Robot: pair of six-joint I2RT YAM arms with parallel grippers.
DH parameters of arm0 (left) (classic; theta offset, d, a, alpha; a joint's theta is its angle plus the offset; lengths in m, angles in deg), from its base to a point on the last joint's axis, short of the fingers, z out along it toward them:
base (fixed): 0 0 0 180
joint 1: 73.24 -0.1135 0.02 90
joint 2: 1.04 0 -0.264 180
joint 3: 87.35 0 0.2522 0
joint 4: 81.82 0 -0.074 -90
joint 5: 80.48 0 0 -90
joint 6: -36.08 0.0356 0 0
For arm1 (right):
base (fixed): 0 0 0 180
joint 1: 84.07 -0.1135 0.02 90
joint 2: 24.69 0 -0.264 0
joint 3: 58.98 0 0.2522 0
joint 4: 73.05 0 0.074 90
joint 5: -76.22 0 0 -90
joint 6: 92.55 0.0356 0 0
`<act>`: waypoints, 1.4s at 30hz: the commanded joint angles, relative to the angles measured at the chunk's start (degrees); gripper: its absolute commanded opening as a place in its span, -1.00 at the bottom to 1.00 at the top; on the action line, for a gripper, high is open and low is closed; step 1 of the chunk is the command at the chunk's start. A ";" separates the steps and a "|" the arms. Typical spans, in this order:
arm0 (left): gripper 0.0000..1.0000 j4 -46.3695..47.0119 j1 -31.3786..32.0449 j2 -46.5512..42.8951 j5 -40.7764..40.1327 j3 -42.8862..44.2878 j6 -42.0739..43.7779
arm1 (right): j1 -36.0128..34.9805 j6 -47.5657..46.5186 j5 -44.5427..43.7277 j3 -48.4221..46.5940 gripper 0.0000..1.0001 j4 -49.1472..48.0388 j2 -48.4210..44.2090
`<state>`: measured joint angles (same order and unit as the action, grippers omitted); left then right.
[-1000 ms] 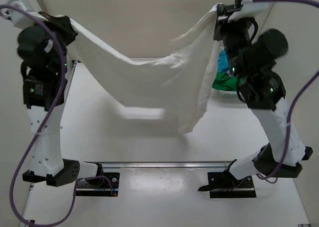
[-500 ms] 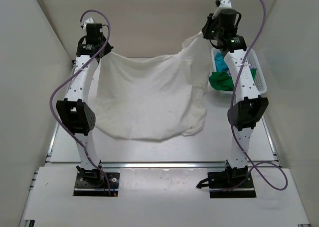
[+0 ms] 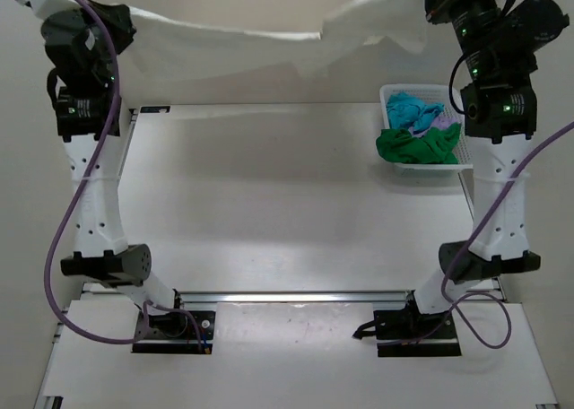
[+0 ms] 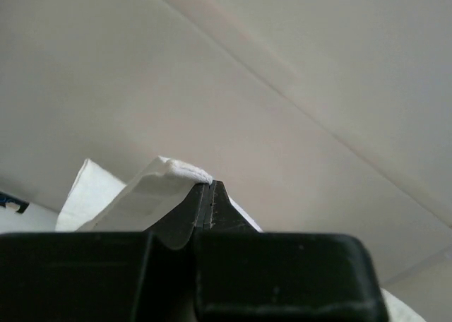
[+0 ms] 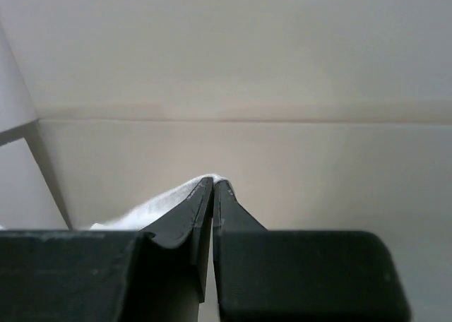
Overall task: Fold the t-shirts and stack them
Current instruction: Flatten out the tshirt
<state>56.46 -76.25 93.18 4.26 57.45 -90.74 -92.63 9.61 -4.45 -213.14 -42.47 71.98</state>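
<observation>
The large cream-white t-shirt is stretched wide between my two grippers, high at the top of the top view, with its lower part hanging against the back wall. My left gripper is shut on one corner; the left wrist view shows the jaws closed on a white hem. My right gripper is shut on the other corner; the right wrist view shows its tips pinching cloth. The green, turquoise-blue and pale lilac t-shirts lie crumpled in the basket.
The white lattice basket stands at the table's back right, beside the right arm. The white table spreads between the arms. Walls close in at the left, right and back. Purple cables loop off both arms.
Both arms have swung back toward the camera, bringing the cream-white t-shirt from hanging over the table to a taut span at the top of the view. Both grips have held.
</observation>
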 commanded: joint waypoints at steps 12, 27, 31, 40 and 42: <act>-1.00 -0.33 12.22 -27.91 -5.54 -71.67 9.57 | -4.10 3.92 -0.01 86.04 -1.00 -1.35 -32.48; -1.00 -24.48 15.66 -54.58 -7.58 -85.53 9.39 | -3.83 11.56 -1.15 102.27 -1.00 28.77 -60.88; -1.00 -30.38 14.09 -55.18 -5.82 -84.90 8.17 | -4.36 13.76 -1.85 99.71 -1.00 36.69 -63.44; -1.00 -34.96 8.80 -56.97 -4.57 -83.95 3.60 | -0.57 7.97 -0.35 89.53 -1.00 29.61 -52.40; -1.00 -35.58 9.07 -54.86 -5.98 -82.36 3.68 | -2.07 7.35 -2.37 87.07 -0.99 25.65 -47.92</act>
<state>22.36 -67.44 35.72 0.24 -28.58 -85.97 -93.79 19.29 -5.48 -121.25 -8.81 19.02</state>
